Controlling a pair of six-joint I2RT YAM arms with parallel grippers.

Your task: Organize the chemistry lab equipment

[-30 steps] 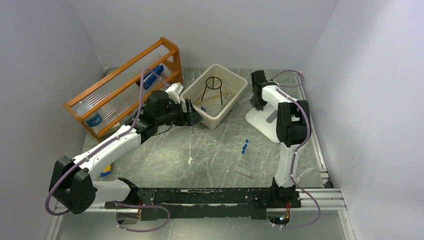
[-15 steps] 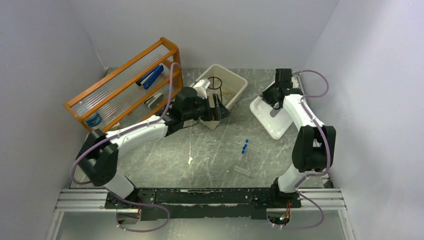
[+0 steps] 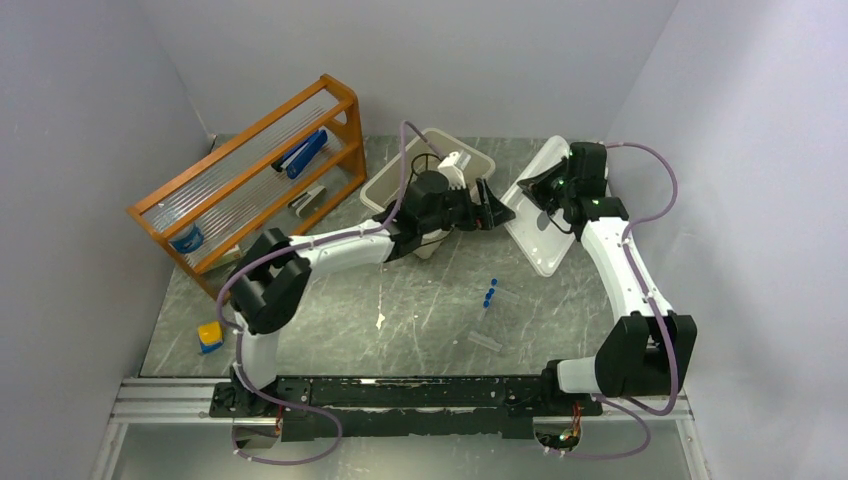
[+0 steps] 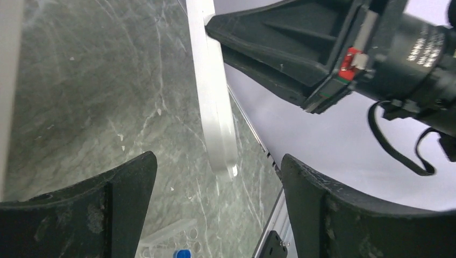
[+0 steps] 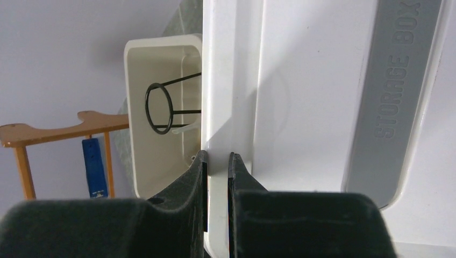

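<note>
My right gripper (image 3: 548,190) is shut on the rim of the white lid (image 3: 534,222) and holds it tilted up off the table; its jaws pinch the lid's edge (image 5: 217,161). My left gripper (image 3: 496,213) reaches across the beige tub (image 3: 472,163), open and empty, facing the lid's edge (image 4: 214,107). The black wire tripod (image 3: 428,166) stands in the tub and shows in the right wrist view (image 5: 159,107). Blue-capped vials (image 3: 489,295) lie on the table in the middle; one blue cap (image 4: 182,252) shows below my left jaws.
The orange wooden rack (image 3: 250,180) stands at the back left with a blue item (image 3: 303,153) on it. A clear packet (image 3: 487,342) and a white scrap (image 3: 380,321) lie near the front. A yellow-and-blue item (image 3: 209,336) lies at the front left.
My left arm swung right from the tub's left side across the tub towards the lid. My right gripper took the lid's rim and tilted the lid up from flat.
</note>
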